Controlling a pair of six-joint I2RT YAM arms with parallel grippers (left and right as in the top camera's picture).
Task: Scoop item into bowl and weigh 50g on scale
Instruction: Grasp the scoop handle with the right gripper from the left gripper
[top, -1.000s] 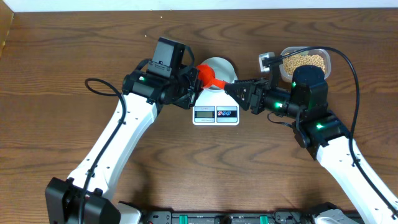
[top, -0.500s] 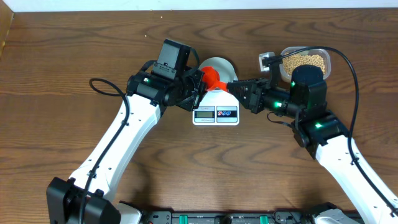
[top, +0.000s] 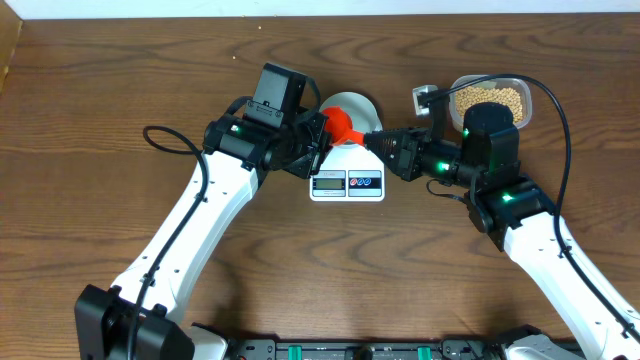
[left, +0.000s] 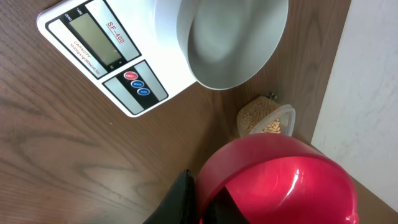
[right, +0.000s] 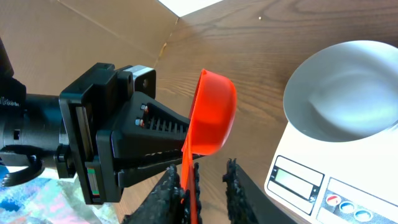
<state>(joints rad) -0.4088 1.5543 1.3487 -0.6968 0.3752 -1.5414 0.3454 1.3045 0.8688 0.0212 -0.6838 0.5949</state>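
Observation:
A red scoop (top: 341, 124) hangs over the scale's left edge, beside the bowl. My left gripper (top: 318, 138) is shut on it near its cup (left: 280, 180). My right gripper (top: 375, 142) meets it from the right and stands open around the handle (right: 186, 186): the handle lies against one finger, and a gap (right: 208, 174) separates it from the other. The pale bowl (top: 352, 103) sits empty on the white scale (top: 346, 182). The beans (top: 490, 99) fill a clear tub at the back right. What the scoop holds is hidden.
The clear tub (left: 264, 118) stands just behind the right arm's wrist. A black cable (top: 160, 135) loops in the air left of the left arm. The scale's display and buttons (right: 298, 180) face the front edge.
The left gripper has carried the scoop a little to the right, toward the right gripper. The right arm has edged in, and the handle now lies between its fingers.

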